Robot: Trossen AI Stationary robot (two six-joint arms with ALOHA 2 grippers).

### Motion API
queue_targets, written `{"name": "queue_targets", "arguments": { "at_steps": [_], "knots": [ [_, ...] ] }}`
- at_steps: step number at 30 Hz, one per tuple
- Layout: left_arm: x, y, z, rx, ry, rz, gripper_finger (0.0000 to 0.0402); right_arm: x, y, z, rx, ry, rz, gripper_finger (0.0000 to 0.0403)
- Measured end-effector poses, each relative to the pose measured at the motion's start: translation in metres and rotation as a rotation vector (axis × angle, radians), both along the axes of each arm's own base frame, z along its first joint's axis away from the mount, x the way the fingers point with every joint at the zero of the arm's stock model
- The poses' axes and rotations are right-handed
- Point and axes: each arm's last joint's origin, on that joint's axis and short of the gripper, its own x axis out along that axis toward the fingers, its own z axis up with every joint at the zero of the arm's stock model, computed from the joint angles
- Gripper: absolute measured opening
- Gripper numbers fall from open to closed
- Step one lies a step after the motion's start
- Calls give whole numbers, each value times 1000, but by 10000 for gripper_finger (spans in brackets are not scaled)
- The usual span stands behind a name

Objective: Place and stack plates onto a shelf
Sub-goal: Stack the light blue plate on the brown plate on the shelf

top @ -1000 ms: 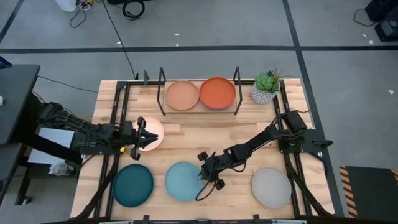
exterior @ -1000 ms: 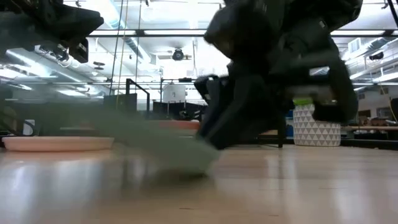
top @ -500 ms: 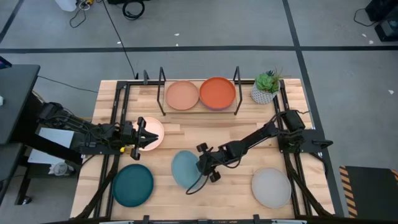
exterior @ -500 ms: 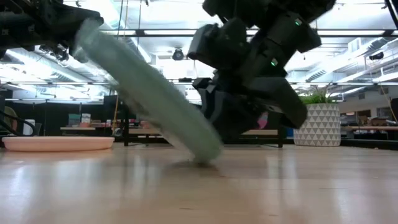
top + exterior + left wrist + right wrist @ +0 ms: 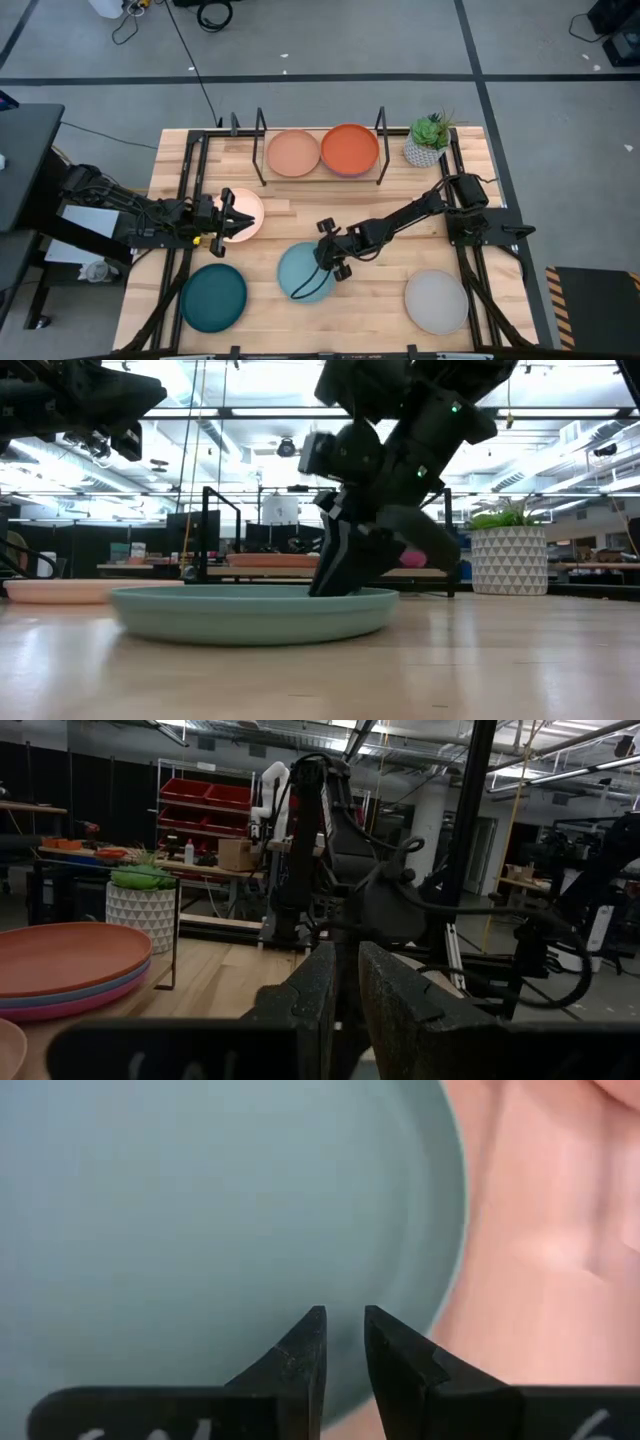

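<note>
A light blue plate [image 5: 300,274] sits level in the middle of the table, with my right gripper's fingers slightly apart over it. On the shelf [image 5: 262,150] at the far edge lie a peach plate [image 5: 293,153] and an orange plate [image 5: 349,148] atop other plates. A cream-pink plate [image 5: 245,213] lies flat on the left, a dark teal plate [image 5: 214,297] and a grey plate [image 5: 436,301] near the front edge. My left gripper [image 5: 226,215] hovers above the cream-pink plate's left side, fingers together, nothing between them. My right gripper's fingers are just inside the light blue plate's rim [image 5: 362,598] on the side toward the table's right and far edges. The fingers [image 5: 335,565] slant down from the right, pointing over the plate's inside [image 5: 200,1230]. The plate lies level on the table, its base on the wood.
A small potted plant [image 5: 428,138] in a white pot stands at the shelf's right end. Black frame rails [image 5: 190,180] run along the table's left and right sides. Bare wood [image 5: 330,205] lies between the shelf and the light blue plate.
My right gripper has moved toward the table's far edge and tipped as it went. The light blue plate rose on one edge to a steep tilt half a second ago, then came back level, and now sits farther from the front edge than before.
</note>
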Motion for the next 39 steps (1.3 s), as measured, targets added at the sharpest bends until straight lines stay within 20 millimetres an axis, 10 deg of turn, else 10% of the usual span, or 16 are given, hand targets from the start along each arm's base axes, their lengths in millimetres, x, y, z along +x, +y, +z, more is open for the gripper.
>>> {"name": "queue_targets", "arguments": {
  "at_steps": [16,25,39],
  "knots": [
    [0,0,0,1,0,0,55,2,-52,11,-264,12,-279,78],
    [0,0,0,2,1,0,55,12,-8,56,106,60,26,78],
    [0,0,0,1,0,0,55,-4,43,49,170,84,52,158]
  ]
}}
